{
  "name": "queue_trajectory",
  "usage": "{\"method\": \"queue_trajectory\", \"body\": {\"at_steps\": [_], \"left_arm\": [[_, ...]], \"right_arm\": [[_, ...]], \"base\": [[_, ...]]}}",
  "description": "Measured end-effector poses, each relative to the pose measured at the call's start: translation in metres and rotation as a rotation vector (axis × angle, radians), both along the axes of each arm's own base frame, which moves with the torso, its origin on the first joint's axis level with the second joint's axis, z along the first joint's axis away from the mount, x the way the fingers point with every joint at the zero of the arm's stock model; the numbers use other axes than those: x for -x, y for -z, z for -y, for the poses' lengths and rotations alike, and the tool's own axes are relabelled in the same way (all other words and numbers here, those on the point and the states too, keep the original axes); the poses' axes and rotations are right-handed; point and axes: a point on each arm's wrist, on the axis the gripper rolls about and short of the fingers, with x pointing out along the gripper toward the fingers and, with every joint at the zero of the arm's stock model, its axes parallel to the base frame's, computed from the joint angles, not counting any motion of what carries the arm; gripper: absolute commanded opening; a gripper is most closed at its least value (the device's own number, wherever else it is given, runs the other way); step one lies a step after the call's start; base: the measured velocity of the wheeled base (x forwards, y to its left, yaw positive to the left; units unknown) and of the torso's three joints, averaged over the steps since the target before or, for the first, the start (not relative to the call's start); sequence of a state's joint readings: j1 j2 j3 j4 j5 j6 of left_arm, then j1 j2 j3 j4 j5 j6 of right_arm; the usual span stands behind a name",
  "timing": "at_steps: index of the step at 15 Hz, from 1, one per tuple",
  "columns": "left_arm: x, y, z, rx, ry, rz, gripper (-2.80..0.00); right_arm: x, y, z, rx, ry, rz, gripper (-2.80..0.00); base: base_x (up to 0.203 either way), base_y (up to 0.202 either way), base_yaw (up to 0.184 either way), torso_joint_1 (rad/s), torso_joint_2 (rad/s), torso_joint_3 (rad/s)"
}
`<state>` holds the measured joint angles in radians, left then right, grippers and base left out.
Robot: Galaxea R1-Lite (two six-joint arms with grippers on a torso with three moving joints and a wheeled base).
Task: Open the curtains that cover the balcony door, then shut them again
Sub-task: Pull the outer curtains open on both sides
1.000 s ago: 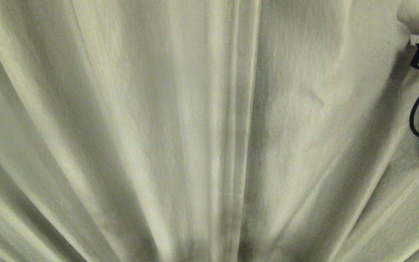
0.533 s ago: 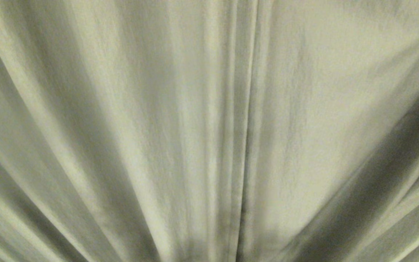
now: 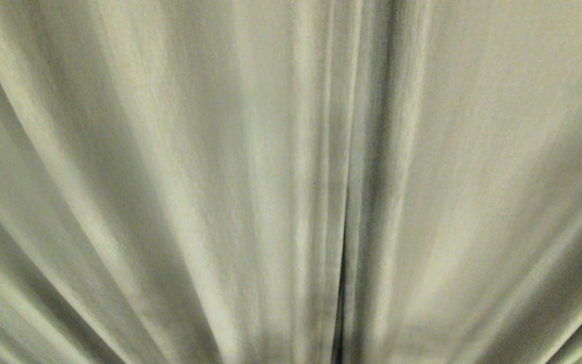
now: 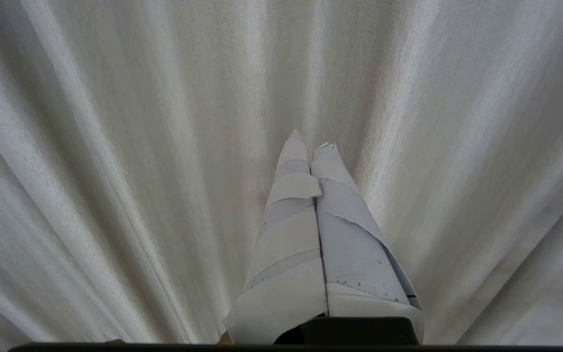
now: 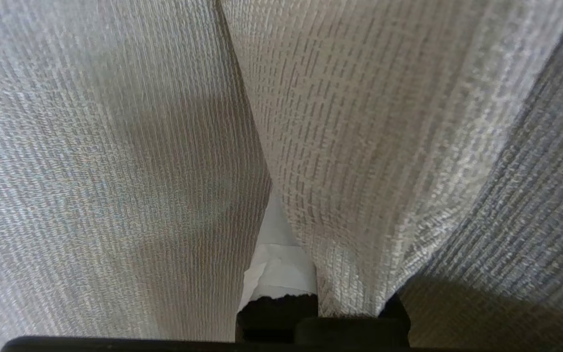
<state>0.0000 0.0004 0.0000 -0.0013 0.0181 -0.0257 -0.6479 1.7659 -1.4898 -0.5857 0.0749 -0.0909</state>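
Curtains [image 3: 170, 177] drawn together, right claw [image 5: 281, 254] buried in folds

Tapered jaws wrapped in white tape

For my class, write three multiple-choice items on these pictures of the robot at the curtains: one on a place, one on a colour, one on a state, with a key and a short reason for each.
1. Where do the curtains meet in the head view?
A. far left
B. just right of the middle
C. far right

2. What colour are the curtains?
A. cream-white
B. dark blue
C. red

3. How is the left gripper?
A. wide open
B. shut on a cup
C. shut, holding nothing

Key: B, the hemmed edges run down just right of the middle; A, pale cream fabric fills every view; C, its taped fingers lie pressed together with no fabric between them.
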Motion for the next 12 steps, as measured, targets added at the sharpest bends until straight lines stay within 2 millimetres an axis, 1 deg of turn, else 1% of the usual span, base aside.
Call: {"method": "queue_trajectory", "body": {"at_steps": [5, 12], "left_arm": [[0.000, 0.000, 0.000, 0.000, 0.000, 0.000, -2.80], [0.000, 0.000, 0.000, 0.000, 0.000, 0.000, -2.80]], "right_arm": [[-0.003, 0.002, 0.037, 0.003, 0.073, 0.007, -2.80], [0.003, 0.007, 0.078, -0.001, 0.158, 0.020, -2.80]], "base": [[0.000, 0.000, 0.000, 0.000, 0.00, 0.000], [0.000, 0.000, 0.000, 0.000, 0.00, 0.000]]}}
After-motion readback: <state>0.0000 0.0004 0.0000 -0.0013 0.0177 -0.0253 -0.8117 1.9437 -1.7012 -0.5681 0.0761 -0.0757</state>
